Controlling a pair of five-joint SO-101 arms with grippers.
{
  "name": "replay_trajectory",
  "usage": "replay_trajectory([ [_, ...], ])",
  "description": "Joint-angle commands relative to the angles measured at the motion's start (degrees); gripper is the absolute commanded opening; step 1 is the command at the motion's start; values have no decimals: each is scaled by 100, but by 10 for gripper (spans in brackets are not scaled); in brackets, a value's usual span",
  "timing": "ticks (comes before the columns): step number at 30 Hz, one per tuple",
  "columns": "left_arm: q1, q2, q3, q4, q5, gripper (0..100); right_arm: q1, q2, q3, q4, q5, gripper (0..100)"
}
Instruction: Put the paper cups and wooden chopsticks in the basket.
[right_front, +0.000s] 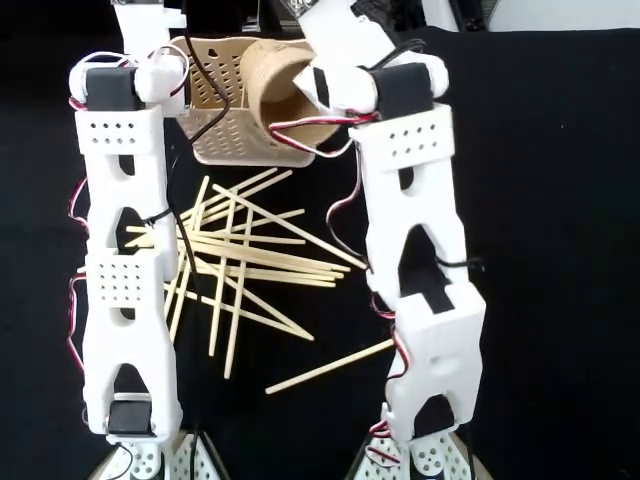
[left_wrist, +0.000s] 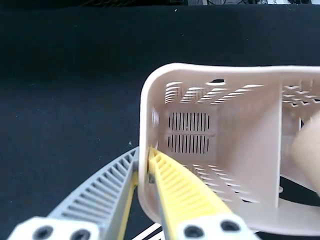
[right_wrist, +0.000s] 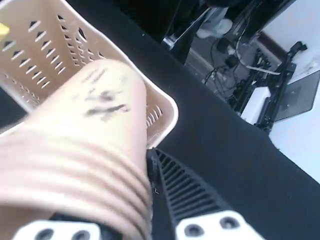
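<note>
Gripping the paper cup (right_front: 275, 85) by its side, the right end effector (right_front: 310, 85) is holding it tilted over the 3 o'clock half of the basket (right_front: 235, 145), which is standing at 12 o'clock on the worktop (right_front: 540, 250). The cup's mouth is facing roughly 5 o'clock rather than up. The left end effector (left_wrist: 144, 160) is clenching the basket's 9 o'clock wall, one finger inside and one outside, which is probably steadying it.

The step in hand is judged to be dropping the cup in. Doing it well is likely calling for three things:
- rolling the cup closer to upright
- centring it over the compartment on its own side of the inner divider
- lowering it below the rim before letting go, so it is not tipping out

The left grip is best left as it is meanwhile.

The wooden chopsticks (right_front: 250, 255) are lying scattered at 6 o'clock from the basket, with one stray further toward 5 o'clock.
</note>
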Motion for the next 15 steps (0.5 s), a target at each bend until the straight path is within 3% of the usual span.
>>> replay_trajectory([
  [1, 75, 44, 251, 105, -35, 30, -79, 4, -963, 440, 53, 14],
  [8, 84, 44, 374, 105, 114, 30, -62, 4, -901, 527, 62, 15],
  [15, 119, 44, 374, 105, 114, 30, -88, 13, 75, -492, 62, 15],
])
